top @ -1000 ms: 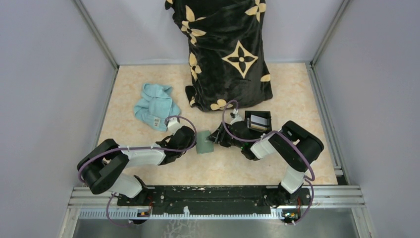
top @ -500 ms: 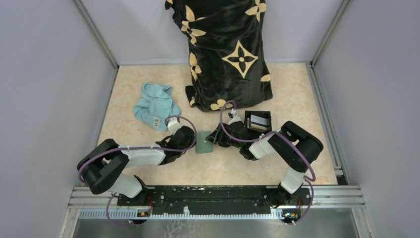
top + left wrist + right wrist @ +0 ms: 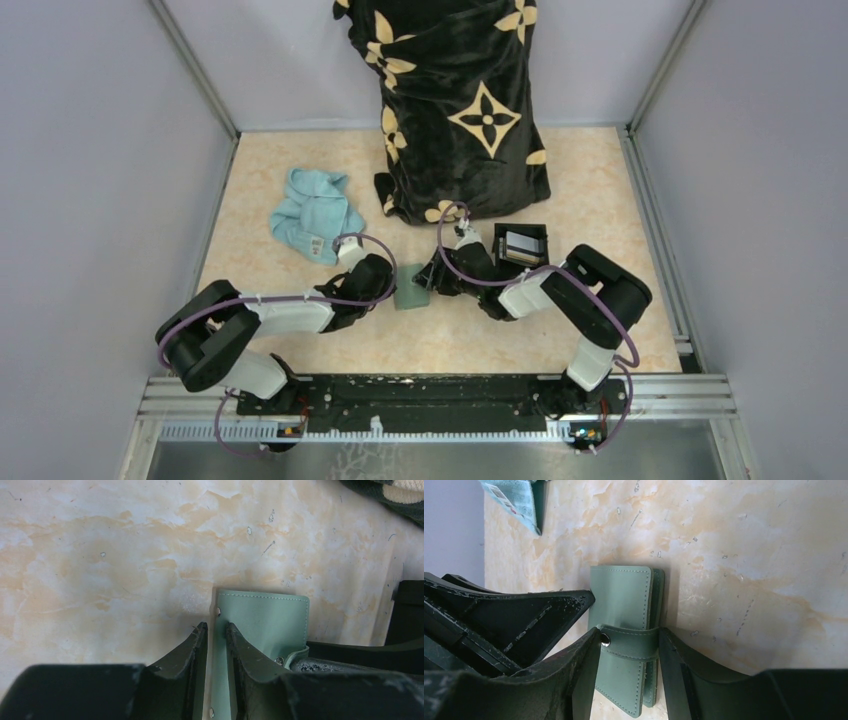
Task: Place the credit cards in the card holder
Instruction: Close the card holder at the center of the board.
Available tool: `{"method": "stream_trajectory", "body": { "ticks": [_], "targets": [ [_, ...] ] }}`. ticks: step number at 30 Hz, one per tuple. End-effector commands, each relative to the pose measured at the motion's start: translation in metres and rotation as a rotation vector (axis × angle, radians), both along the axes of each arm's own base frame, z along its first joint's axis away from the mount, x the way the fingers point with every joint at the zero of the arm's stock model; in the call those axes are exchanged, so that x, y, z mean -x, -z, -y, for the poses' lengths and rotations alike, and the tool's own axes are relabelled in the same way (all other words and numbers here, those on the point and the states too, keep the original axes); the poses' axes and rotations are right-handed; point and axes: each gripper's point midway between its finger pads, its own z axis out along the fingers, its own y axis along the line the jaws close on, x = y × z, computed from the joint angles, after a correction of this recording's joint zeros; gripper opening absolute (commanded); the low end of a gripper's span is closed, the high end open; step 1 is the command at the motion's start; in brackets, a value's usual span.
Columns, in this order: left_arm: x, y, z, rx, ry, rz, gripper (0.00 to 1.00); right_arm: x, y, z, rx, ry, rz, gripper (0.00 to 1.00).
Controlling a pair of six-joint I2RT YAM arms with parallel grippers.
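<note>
Top external view: shows small soft sage-green folding card holder (image 3: 410,288) low on marbled beige tabletop (image 3: 300,330), between both arms; cannot tell whether resting flat or tilted up. Left gripper (image 3: 393,284) at card holder's left edge, right gripper (image 3: 428,280) at its right side. Black square open box (image 3: 535,230) near, right of card holder and a little farther back. Holds thin flat credit cards (image 3: 519,243), pale silvery face on top; other colours not readable. Crumpled light blue cloth (image 3: 312,212) left of and behind card holder, well apart. Black plush blanket with cream flower motifs (image 3: 460,110) behind card holder, against back wall.

Left wrist view: left gripper (image 3: 216,628) nearly closed, only a narrow gap, one stitched green edge of card holder (image 3: 270,620) between fingers (image 3: 195,647), not yet pinched. Small rivets visible along that edge.

Right wrist view: right gripper (image 3: 629,632) fairly wide, straddling folded card holder (image 3: 621,595) across its wraparound strap (image 3: 631,642) with metal snap (image 3: 605,640). Both fingers (image 3: 674,675) still open at card holder's sides, so not yet gripping it. Strap closed round the fold. Left gripper's black fingers (image 3: 524,615) touching card holder's other long edge.
</note>
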Motion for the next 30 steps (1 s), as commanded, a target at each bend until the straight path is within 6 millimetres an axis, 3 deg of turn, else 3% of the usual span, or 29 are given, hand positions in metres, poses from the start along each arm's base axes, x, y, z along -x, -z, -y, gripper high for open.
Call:
{"method": "stream_trajectory", "body": {
  "ticks": [1,30],
  "targets": [
    [0.041,0.045,-0.017,-0.107,0.077,-0.193,0.28,0.023,0.03,0.003,0.123,-0.056,-0.068,0.47],
    [0.042,0.049,-0.018,-0.109,0.073,-0.203,0.28,0.037,0.047,0.018,0.23,-0.043,-0.115,0.42]
  ]
}}
